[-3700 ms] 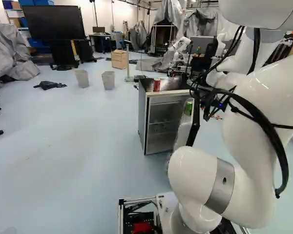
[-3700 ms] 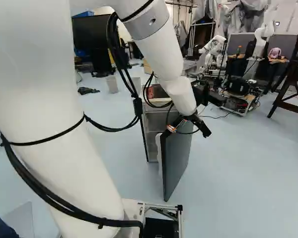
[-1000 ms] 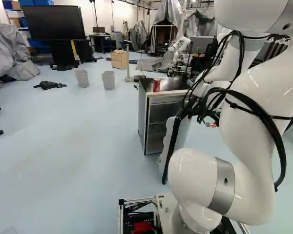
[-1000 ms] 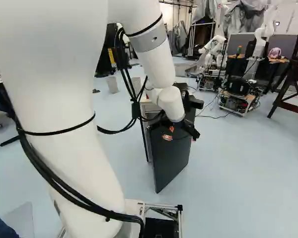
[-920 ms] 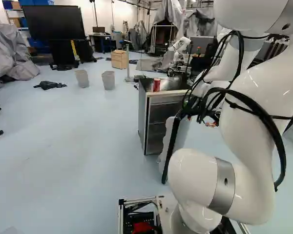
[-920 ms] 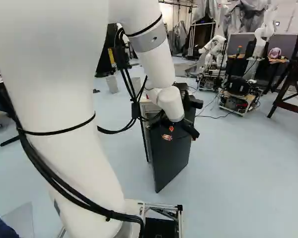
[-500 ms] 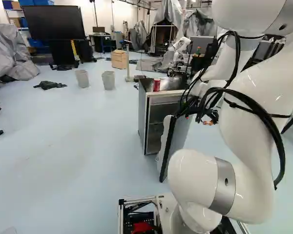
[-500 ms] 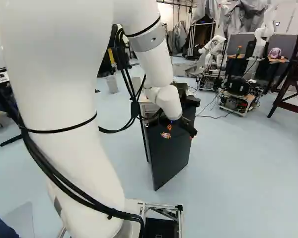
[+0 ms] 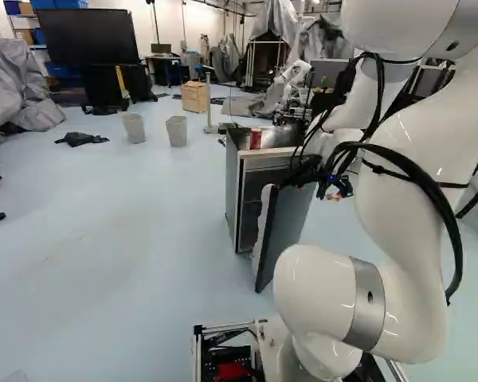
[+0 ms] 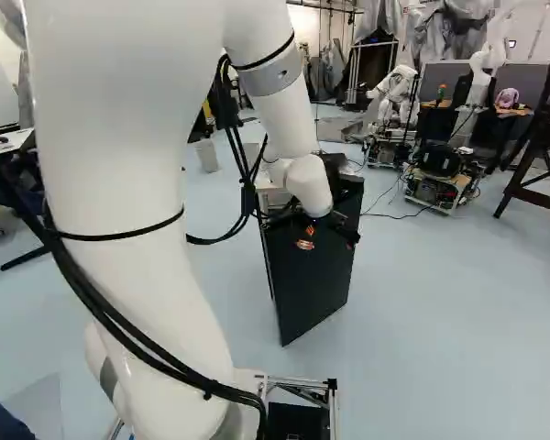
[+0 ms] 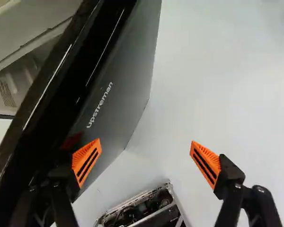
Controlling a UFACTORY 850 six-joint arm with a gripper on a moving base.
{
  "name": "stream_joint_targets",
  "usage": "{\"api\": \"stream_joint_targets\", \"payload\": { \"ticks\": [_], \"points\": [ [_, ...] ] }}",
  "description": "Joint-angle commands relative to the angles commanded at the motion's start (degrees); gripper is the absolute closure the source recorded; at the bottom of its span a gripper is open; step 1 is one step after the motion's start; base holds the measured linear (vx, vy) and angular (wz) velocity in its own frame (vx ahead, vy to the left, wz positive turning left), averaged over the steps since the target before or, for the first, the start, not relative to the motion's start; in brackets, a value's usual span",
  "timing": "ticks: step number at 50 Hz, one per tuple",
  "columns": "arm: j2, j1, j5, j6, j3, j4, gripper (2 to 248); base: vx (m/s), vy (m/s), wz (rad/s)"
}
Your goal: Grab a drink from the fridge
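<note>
The gripper (image 10: 328, 229) is at the outer face of the fridge's dark door (image 10: 307, 275). In the wrist view the gripper (image 11: 146, 152) stands wide open with nothing between its orange pads; one finger is close against or touching the door (image 11: 116, 71), the other over the floor. The fridge (image 9: 233, 187) stands beyond, its door ajar at an angle to the cabinet. A red can (image 9: 255, 139) sits on top of the fridge. The shelves and any drinks inside are mostly hidden behind the door.
Two grey bins (image 9: 177, 130) stand beyond the fridge to its left. Another robot (image 10: 399, 92) and a wheeled cart (image 10: 440, 174) are at the right back, near a dark wooden frame (image 10: 541, 147). A desk (image 10: 9, 144) is at the left of the right base view.
The door has swung closer to the fridge, with the gripper moving along at its outer face. Earlier a green can showed inside the door; now it is hidden. The base has not moved.
</note>
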State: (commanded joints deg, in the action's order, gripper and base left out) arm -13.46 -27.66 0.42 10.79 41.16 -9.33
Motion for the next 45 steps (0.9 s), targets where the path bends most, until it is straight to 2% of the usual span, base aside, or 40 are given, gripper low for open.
{"api": "stream_joint_targets", "payload": {
  "ticks": [45],
  "points": [
    [-3.2, 4.1, 2.0, 0.0, 3.9, 0.0, 3, 0.000, 0.000, 0.000]
  ]
}}
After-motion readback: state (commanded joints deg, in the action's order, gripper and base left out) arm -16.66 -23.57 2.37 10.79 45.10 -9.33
